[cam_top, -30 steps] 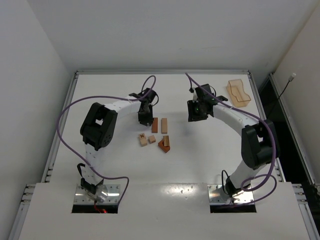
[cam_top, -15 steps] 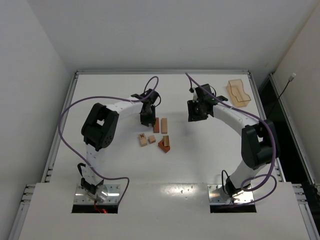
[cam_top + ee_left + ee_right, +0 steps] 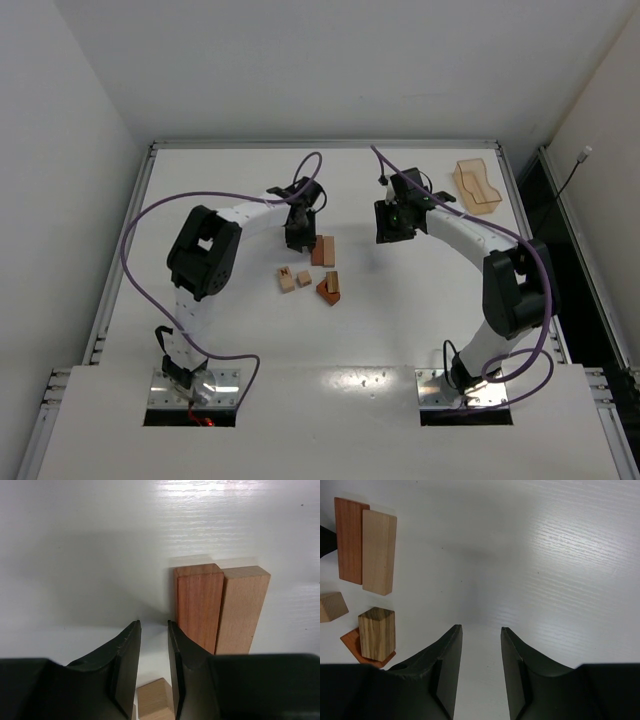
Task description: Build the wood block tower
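Six wooden pieces lie mid-table (image 3: pixel 200 180), none stacked into a tower. Two bars touch side by side, one reddish bar (image 3: pixel 200 605) and one tan bar (image 3: pixel 243 607). Two small tan blocks (image 3: pixel 294 279) sit near them, and one grained block (image 3: pixel 376 633) stands on one reddish flat piece (image 3: pixel 351 641). The left gripper (image 3: pixel 154 625) is beside the reddish bar, its jaws narrowly apart and empty. The right gripper (image 3: pixel 481 630) is parted and empty. One orange tray (image 3: pixel 477 187) sits well apart.
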You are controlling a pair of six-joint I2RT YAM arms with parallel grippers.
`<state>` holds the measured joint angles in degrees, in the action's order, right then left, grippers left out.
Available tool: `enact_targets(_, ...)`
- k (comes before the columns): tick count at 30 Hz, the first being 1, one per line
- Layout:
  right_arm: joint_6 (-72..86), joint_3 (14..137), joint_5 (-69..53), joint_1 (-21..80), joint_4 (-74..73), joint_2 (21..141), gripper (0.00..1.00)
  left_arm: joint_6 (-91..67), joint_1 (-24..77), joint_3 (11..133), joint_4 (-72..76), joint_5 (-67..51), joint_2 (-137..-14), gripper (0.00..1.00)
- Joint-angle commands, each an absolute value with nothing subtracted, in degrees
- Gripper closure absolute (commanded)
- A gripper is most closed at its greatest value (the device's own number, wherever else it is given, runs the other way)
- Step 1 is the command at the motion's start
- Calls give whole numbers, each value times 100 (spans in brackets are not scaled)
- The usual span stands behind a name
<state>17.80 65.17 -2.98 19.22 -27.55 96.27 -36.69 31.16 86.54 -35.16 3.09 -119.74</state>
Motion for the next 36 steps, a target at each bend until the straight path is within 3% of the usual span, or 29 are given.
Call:
enact_targets(1, 1837, 6565, -255, 1890, -2637, 9404, 66, -3735, 3208, 8745, -3498, 220, -12182, 75)
enact_targets(10, 1837, 6565, -255, 1890, -2637, 9404, 66, -3797, 3208, 8693, -3551, 307, -12182, 74)
enact_targets(19, 1775, 6513, -202, 1890, -2637, 9193, 66, -3902, 2901, 7832, -3446, 922, -11093, 74)
enact_targets(23, 1249, 6390, -526, 1890, -2522, 8816, 53, -3186, 2769, 7507, -3113, 889, -10381, 74)
enact_targets(24, 978, 6242, -832, 1890, -2522, 8711, 50, -2982, 2708, 7393, -3024, 531, -10215, 68)
enact_targets(25, 802, 6179, -1061, 1890, -2453, 8597, 47, -2788, 2603, 7122, -2928, 284, -9787, 46)
enact_targets(26, 643, 6066, -1516, 1890, -2452, 8369, 38, -2473, 2602, 6997, -2805, -75, -9547, 38)
enact_targets(30, -95, 6003, -2205, 2205, -2399, 8139, 22, -2084, 2251, 6531, -2821, -272, -8431, 24)
enact_targets(36, -1253, 6433, -2102, 3382, -2391, 8454, 16, -1583, 960, 6407, -3418, -710, -7743, 0)
